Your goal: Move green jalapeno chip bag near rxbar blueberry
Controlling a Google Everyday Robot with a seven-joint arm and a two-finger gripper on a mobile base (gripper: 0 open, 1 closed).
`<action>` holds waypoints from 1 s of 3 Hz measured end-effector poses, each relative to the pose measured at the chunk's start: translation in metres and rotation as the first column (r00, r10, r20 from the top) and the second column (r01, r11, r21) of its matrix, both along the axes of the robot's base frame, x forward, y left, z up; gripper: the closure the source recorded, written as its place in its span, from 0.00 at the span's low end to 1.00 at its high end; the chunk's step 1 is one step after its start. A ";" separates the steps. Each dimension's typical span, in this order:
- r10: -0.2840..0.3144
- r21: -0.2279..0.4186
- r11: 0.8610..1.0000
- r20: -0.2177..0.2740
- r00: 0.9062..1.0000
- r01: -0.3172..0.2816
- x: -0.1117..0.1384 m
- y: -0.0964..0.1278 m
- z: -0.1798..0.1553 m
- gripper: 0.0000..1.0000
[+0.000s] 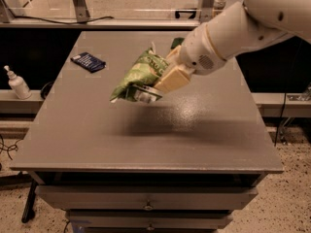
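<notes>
End effector point(163, 83) over table point(146, 144) grips chip bag point(137, 76) slanting down-left.

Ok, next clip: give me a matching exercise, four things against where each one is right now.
1 green jalapeno chip bag
2 rxbar blueberry
3 gripper
4 white pump bottle

A lying flat at the far left of the table
B off the table, to its left
C held in the air above the table's middle
D closed on the bag's right end

Pairs: 1-C, 2-A, 3-D, 4-B
</notes>
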State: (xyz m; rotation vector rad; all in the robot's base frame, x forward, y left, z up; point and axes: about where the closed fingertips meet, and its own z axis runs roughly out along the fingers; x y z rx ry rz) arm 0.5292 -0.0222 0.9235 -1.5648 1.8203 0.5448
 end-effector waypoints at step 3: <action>-0.011 0.123 0.992 0.094 0.996 -0.001 0.136 0.076 0.008 1.00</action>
